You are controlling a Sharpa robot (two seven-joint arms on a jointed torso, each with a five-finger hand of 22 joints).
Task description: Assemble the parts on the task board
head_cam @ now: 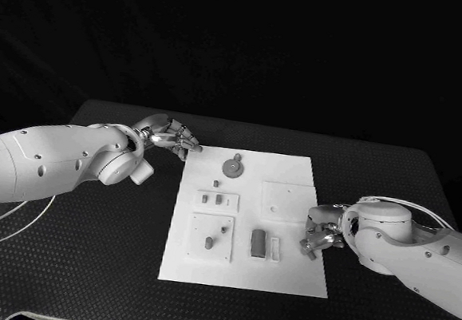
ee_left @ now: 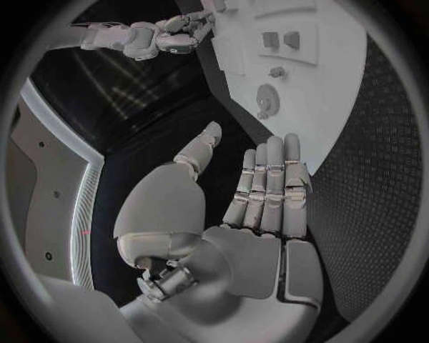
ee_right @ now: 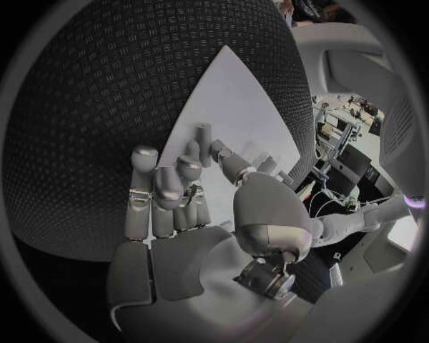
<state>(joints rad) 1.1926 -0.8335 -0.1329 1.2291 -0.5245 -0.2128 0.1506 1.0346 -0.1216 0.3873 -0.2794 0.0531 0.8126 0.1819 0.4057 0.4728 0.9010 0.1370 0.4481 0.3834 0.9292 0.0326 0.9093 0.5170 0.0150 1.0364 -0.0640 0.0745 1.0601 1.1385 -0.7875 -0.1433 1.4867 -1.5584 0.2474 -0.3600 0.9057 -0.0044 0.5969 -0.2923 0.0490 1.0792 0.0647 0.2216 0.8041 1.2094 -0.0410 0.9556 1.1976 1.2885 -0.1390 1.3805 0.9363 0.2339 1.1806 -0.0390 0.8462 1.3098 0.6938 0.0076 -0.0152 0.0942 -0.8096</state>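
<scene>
White plate of the task board (head_cam: 285, 276) is laid lengthwise on the black textured table (head_cam: 64, 274), its near edge towards the robot; on its near half a square inset plate (head_cam: 194, 243) is seen with a small grey part (head_cam: 210, 242) standing in it, and just beside that, towards the right arm, a dark upright block (head_cam: 258, 244) and a pale narrow strip (head_cam: 276, 248) are set side by side; the right hand (head_cam: 322, 231) is held at the board's right edge beside these, its fingers (ee_right: 170, 187) bent over the white surface in the right wrist view, and a small cylindrical peg (ee_right: 204, 133) is held between its thumb and fingertips; farther on, a smaller inset (head_cam: 217, 201) carries two short parts, and a plain square plate (head_cam: 290, 200) lies opposite it; farther still a tiny peg (head_cam: 217, 183) and a round disc-shaped part (head_cam: 234, 165) sit near the far edge; the left hand (head_cam: 169, 137) is held off the board's far left corner, over the table, its fingers (ee_left: 268, 186) straight and close together, thumb apart, with nothing in its grasp.
</scene>
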